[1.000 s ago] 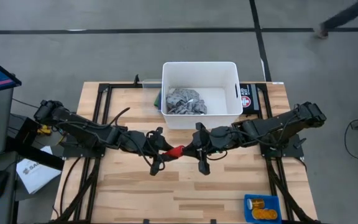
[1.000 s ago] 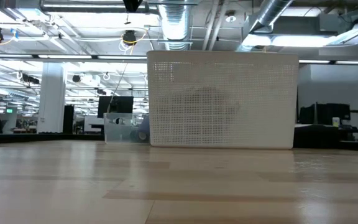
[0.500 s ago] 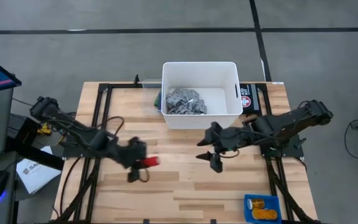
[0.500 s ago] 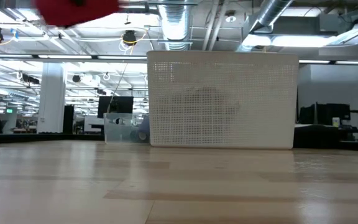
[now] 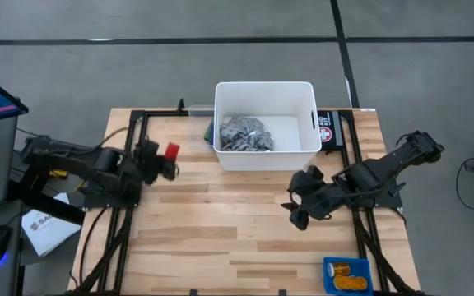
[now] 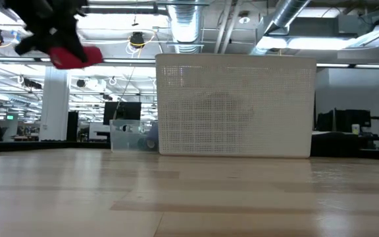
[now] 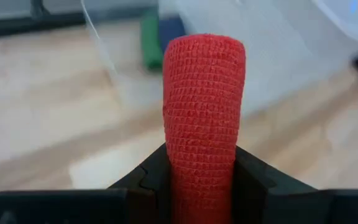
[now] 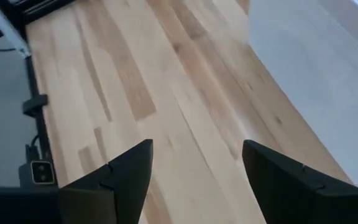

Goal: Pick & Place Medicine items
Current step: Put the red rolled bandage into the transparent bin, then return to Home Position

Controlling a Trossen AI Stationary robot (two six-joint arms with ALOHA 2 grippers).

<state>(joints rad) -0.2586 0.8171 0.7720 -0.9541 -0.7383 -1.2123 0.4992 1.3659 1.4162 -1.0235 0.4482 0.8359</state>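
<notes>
Left of white bin, L jaws clamped on red wrap roll, R jaws apart.

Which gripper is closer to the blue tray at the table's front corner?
Right. The right gripper, open and empty, hangs just up-table from the blue tray. The left gripper, holding a red bandage roll, is far across the table, left of the white bin.

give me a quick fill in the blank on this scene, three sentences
1. The left hand is shut on a ____ bandage roll.
2. The grey rag lies inside the ____ bin.
3. The right hand hangs ____ over bare table, holding nothing.

Missing words: red; white; open
</notes>
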